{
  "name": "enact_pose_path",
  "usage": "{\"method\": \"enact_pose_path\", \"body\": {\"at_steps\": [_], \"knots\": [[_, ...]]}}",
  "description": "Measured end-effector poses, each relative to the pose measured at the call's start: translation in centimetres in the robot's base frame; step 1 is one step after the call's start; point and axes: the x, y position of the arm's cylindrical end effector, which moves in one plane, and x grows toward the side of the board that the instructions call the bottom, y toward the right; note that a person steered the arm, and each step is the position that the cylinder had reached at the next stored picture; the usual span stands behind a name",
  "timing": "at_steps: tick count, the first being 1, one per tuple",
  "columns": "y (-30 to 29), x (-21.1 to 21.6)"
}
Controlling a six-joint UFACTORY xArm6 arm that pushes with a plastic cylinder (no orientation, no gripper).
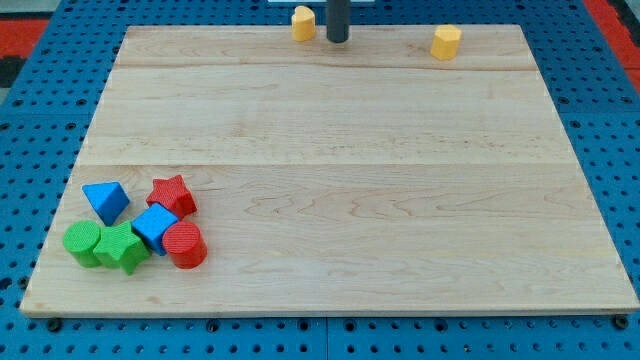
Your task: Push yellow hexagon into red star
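A yellow hexagon block (446, 42) sits near the view's top edge, right of centre. A second yellow block (303, 22), whose shape I cannot make out, sits at the top edge, left of my rod. My tip (338, 40) rests on the board between the two, close to the second yellow block and well left of the hexagon. The red star (172, 194) lies far away at the view's lower left, inside a cluster of blocks.
Around the red star are a blue triangle (105, 201), a blue cube (154, 227), a red cylinder (185, 245), a green cylinder (82, 243) and another green block (121, 247). The wooden board (350, 180) lies on a blue pegboard.
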Motion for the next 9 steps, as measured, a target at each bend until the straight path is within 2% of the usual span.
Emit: {"method": "enact_pose_path", "body": {"at_steps": [2, 3, 4, 5, 6, 7, 8, 9], "knots": [[-0.8, -0.2], [-9.4, 0.3], [-13.6, 7.4], [-19.0, 11.9], [-17.0, 10.1], [-6.3, 9.4], [1.2, 8.0], [1.8, 12.2]]}}
